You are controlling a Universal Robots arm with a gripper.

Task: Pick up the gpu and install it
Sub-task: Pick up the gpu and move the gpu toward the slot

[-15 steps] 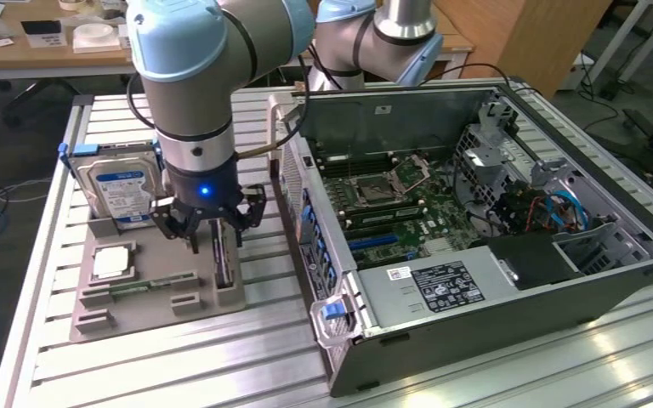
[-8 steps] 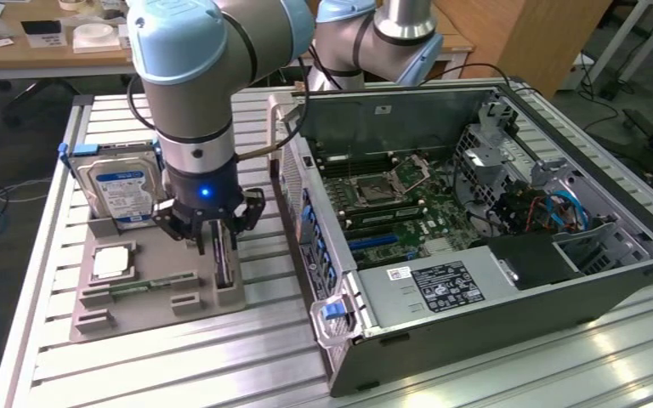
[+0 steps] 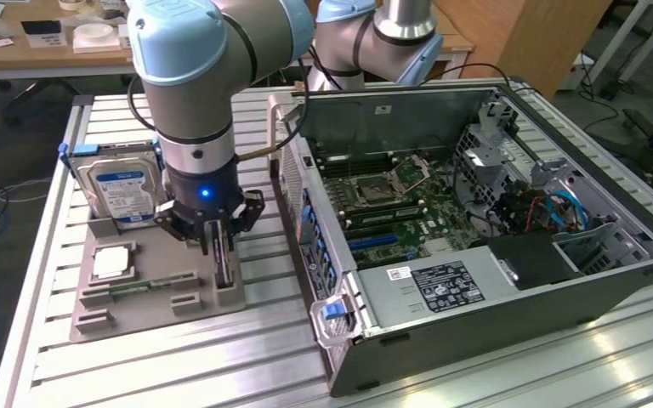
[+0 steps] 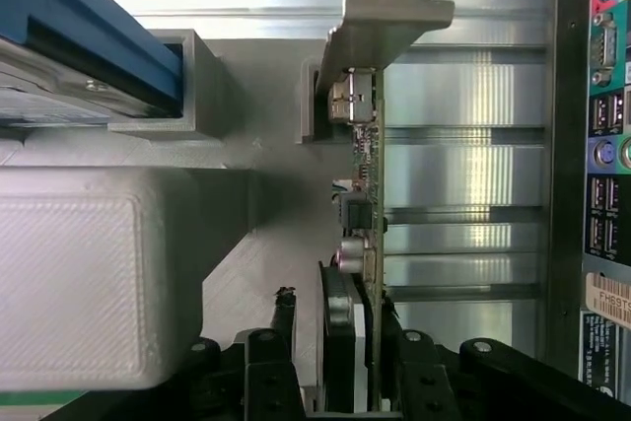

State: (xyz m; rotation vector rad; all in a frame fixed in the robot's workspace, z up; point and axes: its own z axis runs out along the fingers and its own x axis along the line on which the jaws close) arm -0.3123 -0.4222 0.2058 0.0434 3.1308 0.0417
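ok so the fingers (image 4: 286, 327) are apart rn, one each side of the gpu (image 4: 373, 194). There's a visible gap on the fan side, so not clamped imo. Gpu's standing on edge in its slot on the grey holder (image 3: 145, 319), along the holder's edge nearest the pc case (image 3: 508, 255). Its metal bracket (image 4: 385, 7) is at the holder's far end in the exterior view. Hard drive (image 3: 122, 191) stands upright at the holder's far corner, opposite the case side. Holder sits on the slatted surface (image 3: 190, 374).

Tips for the grab: centre on the card so both fingers land together. Squeeze board + fan shroud, not the tiny parts. Keep it square to the holder so the bracket shouldn't snag.
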